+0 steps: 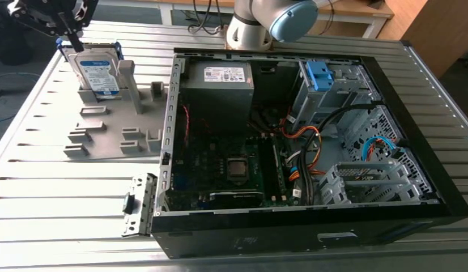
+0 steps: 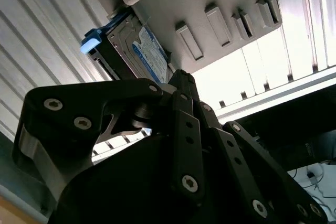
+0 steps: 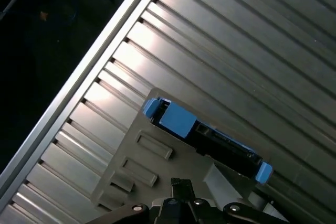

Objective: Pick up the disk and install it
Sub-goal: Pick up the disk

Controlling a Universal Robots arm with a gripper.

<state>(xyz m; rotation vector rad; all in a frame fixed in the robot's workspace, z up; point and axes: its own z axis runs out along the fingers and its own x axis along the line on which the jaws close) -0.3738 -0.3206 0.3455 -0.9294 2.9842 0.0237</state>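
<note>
My end effector [image 1: 71, 38] hangs just over the disk [image 1: 96, 72], upright in its grey holder [image 1: 105, 133]; my jaws are shut. An off-centre descent could knock it askew.

Disk [image 1: 96, 73] upright in rack [image 1: 105, 133] nr case [image 1: 294, 238].

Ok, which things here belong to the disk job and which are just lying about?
Job in hand:
the disk, standing upright in the grey holder
the gripper, close over its top
the open computer case

Just lying about:
the metal strip beside the case
the grey box and motherboard inside it
</note>
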